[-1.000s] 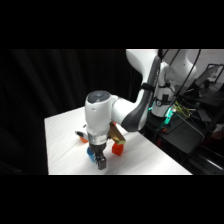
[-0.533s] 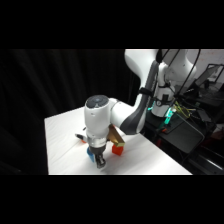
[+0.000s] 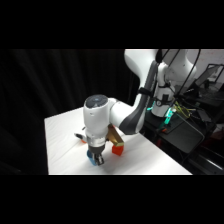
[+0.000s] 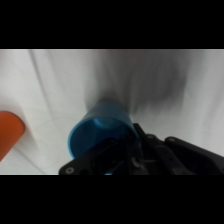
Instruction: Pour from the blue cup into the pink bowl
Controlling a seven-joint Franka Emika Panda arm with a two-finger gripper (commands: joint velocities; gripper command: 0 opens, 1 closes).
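The blue cup [image 4: 99, 131] fills the middle of the wrist view, its open mouth turned toward the camera, right against the gripper's black linkage [image 4: 150, 157]. In the side view the gripper [image 3: 98, 160] hangs straight down at the table's front part, with the blue cup [image 3: 91, 158] showing at its lower left side. The pink bowl is hidden in both views.
A small red-orange block [image 3: 117, 149] lies just right of the gripper, and a tan part fixed to the arm's wrist hangs above it. An orange thing [image 4: 10, 134] shows at the wrist view's left edge. The white table [image 3: 150, 160] ends close in front of the gripper.
The wrist has sunk a little toward the table and shifted slightly left; the gripper stays at the blue cup.
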